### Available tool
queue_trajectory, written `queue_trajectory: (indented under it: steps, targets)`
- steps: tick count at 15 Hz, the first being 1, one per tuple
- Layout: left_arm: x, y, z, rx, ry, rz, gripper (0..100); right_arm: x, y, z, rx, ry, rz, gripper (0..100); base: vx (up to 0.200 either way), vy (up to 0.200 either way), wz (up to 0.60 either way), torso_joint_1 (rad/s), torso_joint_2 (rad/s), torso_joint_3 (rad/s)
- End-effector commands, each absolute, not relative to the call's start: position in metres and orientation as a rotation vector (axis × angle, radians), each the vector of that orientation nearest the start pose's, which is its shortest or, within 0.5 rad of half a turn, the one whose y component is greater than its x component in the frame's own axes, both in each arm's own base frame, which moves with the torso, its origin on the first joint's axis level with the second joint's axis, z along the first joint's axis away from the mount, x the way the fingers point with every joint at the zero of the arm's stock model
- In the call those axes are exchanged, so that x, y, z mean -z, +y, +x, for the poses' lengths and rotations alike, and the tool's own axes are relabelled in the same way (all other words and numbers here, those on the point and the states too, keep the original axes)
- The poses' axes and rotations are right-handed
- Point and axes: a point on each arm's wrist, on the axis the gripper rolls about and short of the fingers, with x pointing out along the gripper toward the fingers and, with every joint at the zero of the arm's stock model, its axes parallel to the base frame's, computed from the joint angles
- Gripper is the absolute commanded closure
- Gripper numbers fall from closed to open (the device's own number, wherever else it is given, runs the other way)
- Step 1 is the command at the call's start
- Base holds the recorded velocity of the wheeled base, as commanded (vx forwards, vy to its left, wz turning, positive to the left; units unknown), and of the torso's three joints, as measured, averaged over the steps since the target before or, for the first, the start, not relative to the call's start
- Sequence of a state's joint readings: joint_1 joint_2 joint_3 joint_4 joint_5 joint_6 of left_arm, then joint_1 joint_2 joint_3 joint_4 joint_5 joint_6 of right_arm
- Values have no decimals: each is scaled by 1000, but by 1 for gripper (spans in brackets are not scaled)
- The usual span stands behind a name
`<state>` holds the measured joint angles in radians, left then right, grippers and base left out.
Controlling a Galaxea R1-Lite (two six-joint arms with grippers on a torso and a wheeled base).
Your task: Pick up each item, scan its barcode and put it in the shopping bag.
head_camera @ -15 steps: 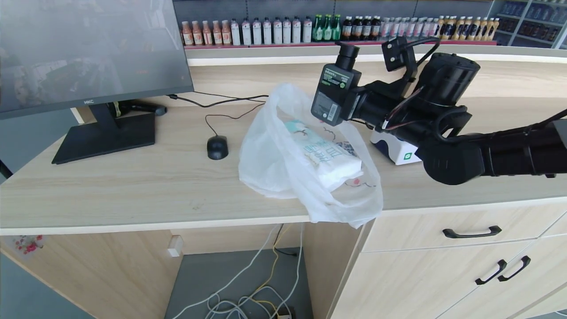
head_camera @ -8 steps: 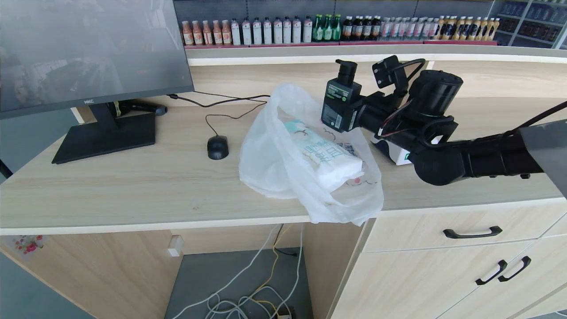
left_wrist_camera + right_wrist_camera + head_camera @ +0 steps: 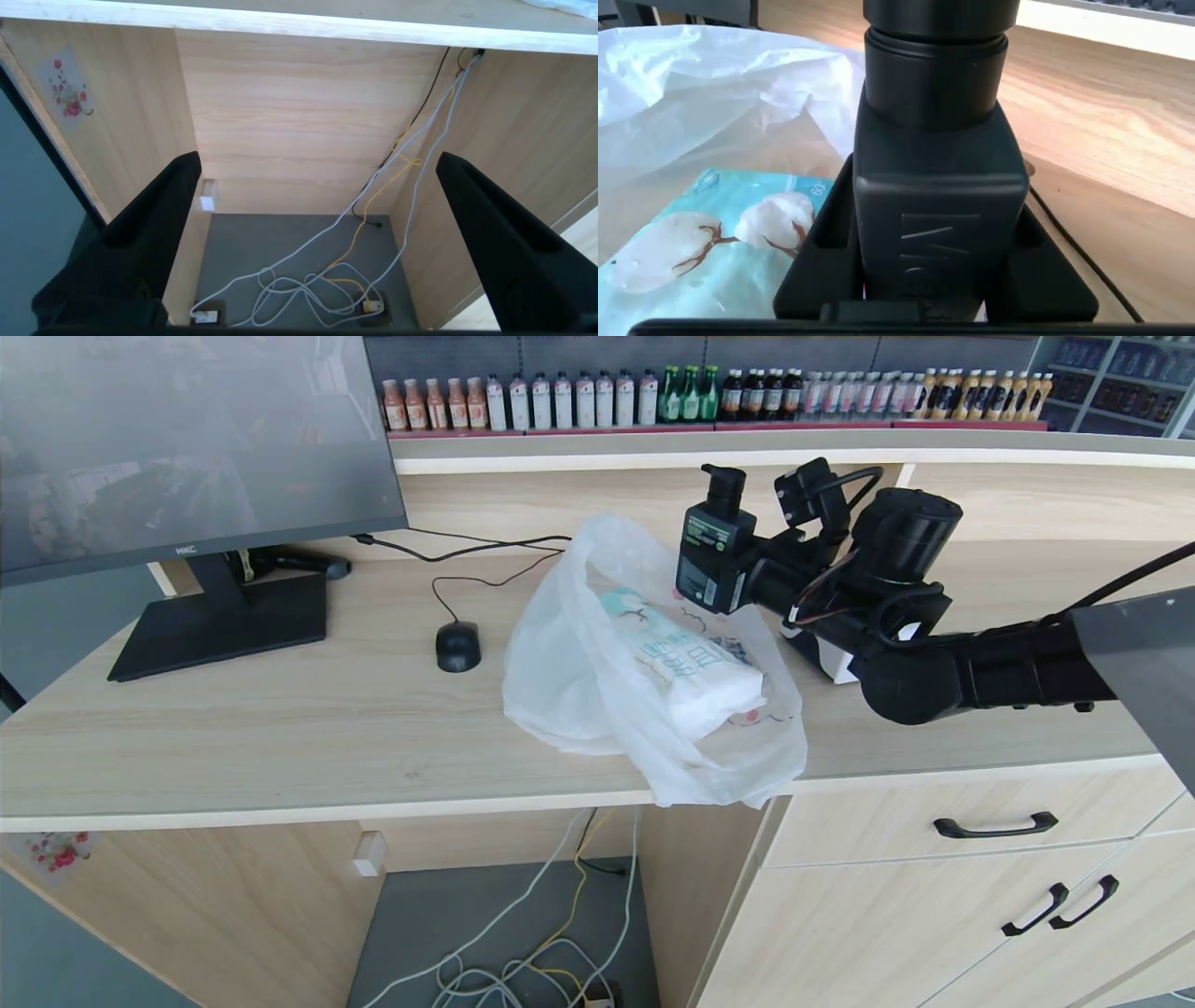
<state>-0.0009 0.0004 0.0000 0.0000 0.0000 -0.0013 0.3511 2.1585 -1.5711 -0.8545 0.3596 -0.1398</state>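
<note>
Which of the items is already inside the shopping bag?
The teal-and-white soft pack lies inside the shopping bag. The black pump bottle is held aloft by the right gripper.

Head: high, facing forward and down over the desk (image 3: 280, 728) from its front edge. Left wrist: low, facing under that edge; shares floor cables (image 3: 299, 285) with head. Right wrist: close behind bottle (image 3: 934, 205), facing shopping bag (image 3: 710, 84); both shared with head.

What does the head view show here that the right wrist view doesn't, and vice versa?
Head view adds the monitor, mouse, shelf bottles and drawers. Right wrist view adds the raised lettering on the dark bottle. Shared: that bottle in the right gripper, the shopping bag, the tissue pack inside it.
</note>
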Motion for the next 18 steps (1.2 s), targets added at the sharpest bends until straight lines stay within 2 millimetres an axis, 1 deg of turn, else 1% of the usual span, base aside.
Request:
queue_trajectory:
  steps: [1,5,7,9,11,13,14,15,18]
  targets:
    - [-75,0,-23,0,0,-2,0,-251,168,413,-700,-347,-134,100,0,0,0,0,0,0]
    - [-75,0,-23,2,0,-2,0,-227,167,411,-700,-309,-141,100,0,0,0,0,0,0]
    - [-75,0,-23,2,0,-2,0,-217,166,414,-694,-291,-166,100,0,0,0,0,0,0]
    - [-75,0,-23,0,0,-2,0,-212,162,420,-683,-298,-169,100,0,0,0,0,0,0]
    - [-75,0,-23,0,0,-2,0,-211,161,421,-678,-304,-181,100,0,0,0,0,0,0]
    - [-75,0,-23,0,0,-2,0,-209,162,422,-682,-302,-184,100,0,0,0,0,0,0]
    - [-75,0,-23,0,0,-2,0,-206,162,423,-683,-302,-210,100,0,0,0,0,0,0]
    - [-75,0,-23,0,0,-2,0,-206,162,423,-691,-312,-229,100,0,0,0,0,0,0]
    - [-75,0,-23,2,0,-2,0,-200,166,423,-710,-298,-228,100,0,0,0,0,0,0]
